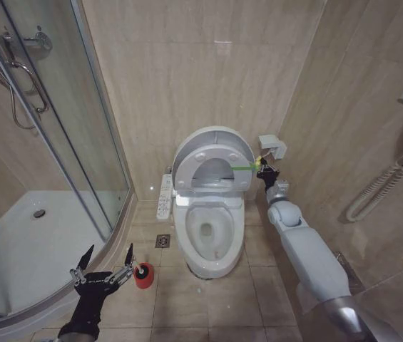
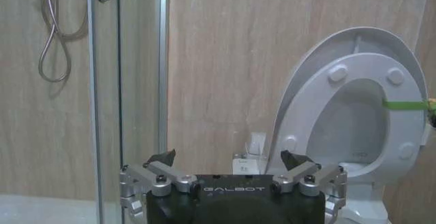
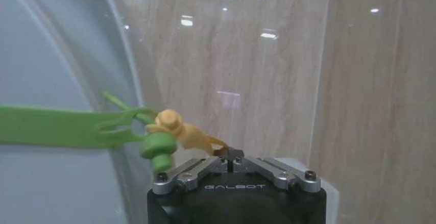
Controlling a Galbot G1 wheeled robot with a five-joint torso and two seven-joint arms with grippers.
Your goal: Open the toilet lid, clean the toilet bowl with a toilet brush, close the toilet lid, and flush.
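The toilet lid (image 1: 212,137) is being raised toward the back wall with the ring seat (image 1: 187,171) lifted along with it. Below them the toilet bowl (image 1: 208,239) lies uncovered. My right gripper (image 1: 265,173) is at the lid's right edge, shut on the yellow end of the yellow-green strap (image 3: 54,127). That strap also shows across the seat (image 2: 402,104) in the left wrist view. The toilet brush (image 1: 145,269) sits in a small red cup (image 1: 143,280) on the floor left of the bowl, its black part showing. My left gripper (image 1: 106,260) hovers open just left of it.
A curved glass shower enclosure (image 1: 80,142) with a white tray (image 1: 23,242) takes up the left side. A floor drain (image 1: 162,241) and the white button panel (image 1: 165,196) lie between shower and bowl. On the right wall are a small box (image 1: 272,147) and a coiled hose (image 1: 376,189).
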